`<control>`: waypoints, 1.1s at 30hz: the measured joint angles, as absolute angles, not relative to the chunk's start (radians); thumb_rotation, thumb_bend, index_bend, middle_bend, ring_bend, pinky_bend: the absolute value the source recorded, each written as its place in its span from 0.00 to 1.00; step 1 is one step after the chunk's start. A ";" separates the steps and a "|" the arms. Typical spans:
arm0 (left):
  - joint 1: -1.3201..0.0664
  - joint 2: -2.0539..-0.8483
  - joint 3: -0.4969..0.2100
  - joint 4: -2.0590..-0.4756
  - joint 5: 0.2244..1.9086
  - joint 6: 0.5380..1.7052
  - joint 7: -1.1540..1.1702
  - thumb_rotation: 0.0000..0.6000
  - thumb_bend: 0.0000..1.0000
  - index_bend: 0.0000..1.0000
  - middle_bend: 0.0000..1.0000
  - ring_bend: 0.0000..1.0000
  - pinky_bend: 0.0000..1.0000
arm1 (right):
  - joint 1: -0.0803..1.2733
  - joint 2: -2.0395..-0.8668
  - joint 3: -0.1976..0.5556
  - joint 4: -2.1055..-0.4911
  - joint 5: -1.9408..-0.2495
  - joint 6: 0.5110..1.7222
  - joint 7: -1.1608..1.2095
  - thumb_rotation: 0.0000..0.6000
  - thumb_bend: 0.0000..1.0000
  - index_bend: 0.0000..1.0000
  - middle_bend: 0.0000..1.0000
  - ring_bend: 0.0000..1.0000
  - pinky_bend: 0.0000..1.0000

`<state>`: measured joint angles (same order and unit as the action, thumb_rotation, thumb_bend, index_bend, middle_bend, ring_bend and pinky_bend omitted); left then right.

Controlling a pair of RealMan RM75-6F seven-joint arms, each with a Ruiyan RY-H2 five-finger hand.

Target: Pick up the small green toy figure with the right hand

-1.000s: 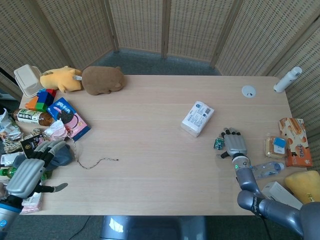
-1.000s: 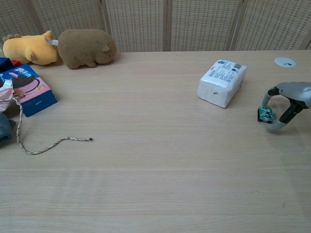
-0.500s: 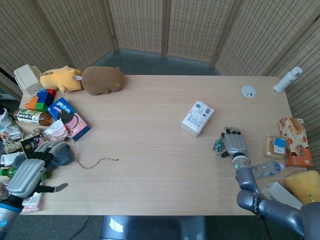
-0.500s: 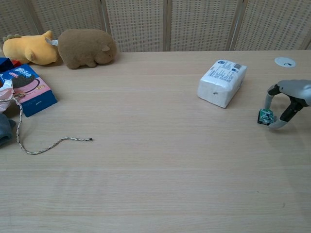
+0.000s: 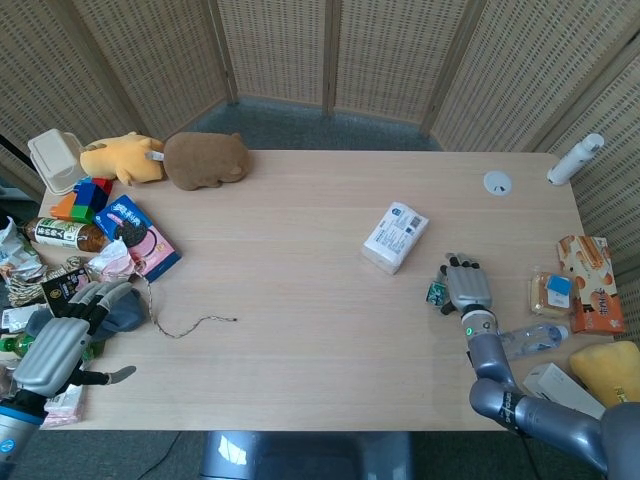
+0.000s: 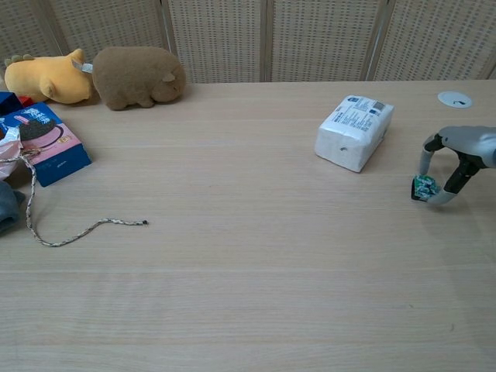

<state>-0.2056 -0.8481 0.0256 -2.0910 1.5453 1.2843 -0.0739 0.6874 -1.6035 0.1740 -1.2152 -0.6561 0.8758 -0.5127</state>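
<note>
Right hand [image 6: 459, 157] fingers drawn tighter around green toy figure [image 6: 422, 187] since earlier frame; toy now pinched at right edge of frame, low over worktop [image 6: 248, 256]. Left hand [image 5: 62, 340] spread, nothing held, lower left.

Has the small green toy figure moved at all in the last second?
Yes, slightly. In the chest view the small green toy figure sits a touch lower in the picture, pinched by the right hand.
</note>
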 measured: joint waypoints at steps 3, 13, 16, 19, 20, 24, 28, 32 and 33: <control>-0.204 -0.846 0.026 -2.089 1.547 1.287 -0.077 1.00 0.01 0.00 0.00 0.00 0.00 | 0.689 -1.611 0.175 -1.206 -0.650 0.875 -0.514 0.98 0.04 0.39 0.02 0.00 0.00; -0.198 -0.844 0.029 -2.086 1.549 1.292 -0.082 1.00 0.01 0.00 0.00 0.00 0.00 | 0.691 -1.638 0.187 -1.164 -0.650 0.873 -0.495 1.00 0.06 0.57 0.10 0.00 0.00; -0.196 -0.842 0.030 -2.086 1.547 1.295 -0.083 1.00 0.00 0.00 0.00 0.00 0.00 | 0.685 -1.634 0.190 -1.165 -0.656 0.877 -0.484 1.00 0.06 0.59 0.11 0.00 0.00; -0.197 -0.843 0.029 -2.086 1.548 1.292 -0.083 1.00 0.00 0.00 0.00 0.00 0.00 | 0.677 -1.622 0.193 -1.180 -0.666 0.888 -0.474 1.00 0.06 0.60 0.11 0.00 0.00; -0.198 -0.844 0.029 -2.086 1.549 1.290 -0.083 1.00 0.01 0.00 0.00 0.00 0.00 | 0.675 -1.616 0.194 -1.186 -0.669 0.892 -0.471 1.00 0.06 0.60 0.11 0.00 0.00; -0.201 -0.849 0.029 -2.084 1.548 1.286 -0.082 1.00 0.01 0.00 0.00 0.00 0.00 | 0.660 -1.580 0.198 -1.230 -0.690 0.913 -0.456 1.00 0.06 0.59 0.11 0.00 0.00; -0.203 -0.850 0.027 -2.084 1.547 1.284 -0.081 1.00 0.01 0.00 0.00 0.00 0.00 | 0.646 -1.534 0.208 -1.287 -0.716 0.944 -0.437 1.00 0.06 0.59 0.11 0.00 0.00; -0.204 -0.853 0.027 -2.085 1.549 1.283 -0.079 1.00 0.01 0.00 0.00 0.00 0.00 | 0.633 -1.477 0.224 -1.357 -0.741 0.972 -0.415 1.00 0.06 0.59 0.11 0.00 0.00; -0.204 -0.853 0.028 -2.085 1.550 1.282 -0.079 1.00 0.01 0.00 0.00 0.00 0.00 | 0.629 -1.459 0.231 -1.380 -0.748 0.981 -0.409 1.00 0.06 0.59 0.11 0.00 0.00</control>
<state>-0.2041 -0.8533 0.0278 -2.0848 1.5504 1.2822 -0.0791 0.6293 -1.4594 0.2305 -1.3795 -0.7481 0.9814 -0.4090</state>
